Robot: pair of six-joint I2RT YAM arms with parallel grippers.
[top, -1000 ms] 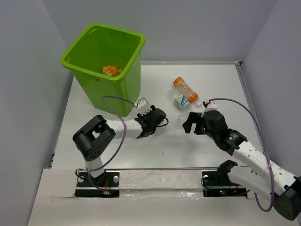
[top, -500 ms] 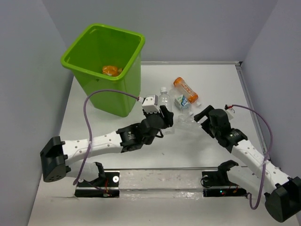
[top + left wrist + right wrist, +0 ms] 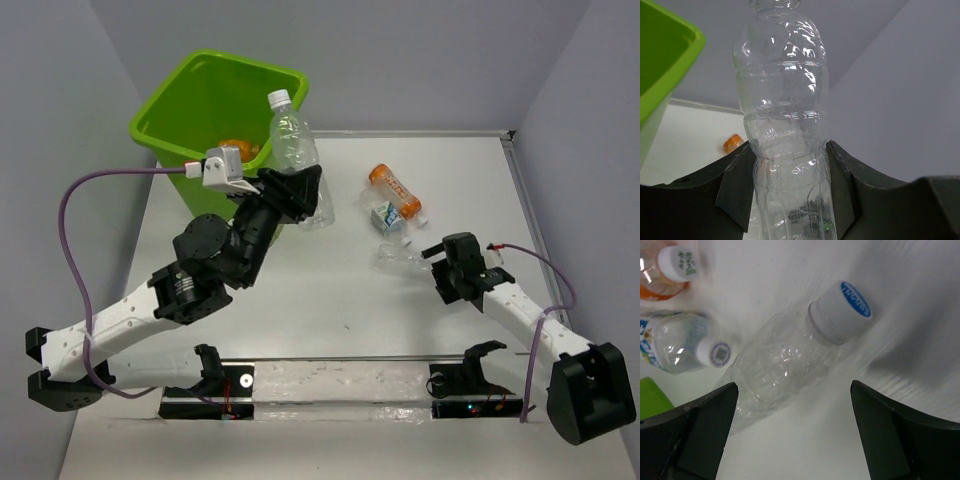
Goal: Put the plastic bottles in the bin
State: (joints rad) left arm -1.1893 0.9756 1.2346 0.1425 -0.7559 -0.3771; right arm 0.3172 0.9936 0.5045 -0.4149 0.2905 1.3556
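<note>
My left gripper (image 3: 298, 196) is shut on a tall clear plastic bottle (image 3: 292, 135) and holds it upright in the air, beside the right rim of the lime-green bin (image 3: 190, 155). In the left wrist view the bottle (image 3: 785, 100) fills the gap between both fingers, with the bin's edge (image 3: 665, 50) at upper left. An orange bottle (image 3: 238, 149) lies inside the bin. My right gripper (image 3: 440, 270) stands open low over the table, just right of a crushed clear bottle (image 3: 398, 257). That bottle (image 3: 782, 360) lies ahead of the open fingers (image 3: 705, 415), apart from them.
An orange bottle (image 3: 395, 190) and a small bottle with a blue-green label (image 3: 384, 216) lie together behind the crushed one; both show in the right wrist view, the orange one (image 3: 662, 270) and the small one (image 3: 670, 342). Grey walls enclose the white table (image 3: 450, 160).
My left arm lifted the clear bottle off the table and carried it up and left to the bin's rim. My right gripper opened wider and settled lower, next to the crushed bottle.
</note>
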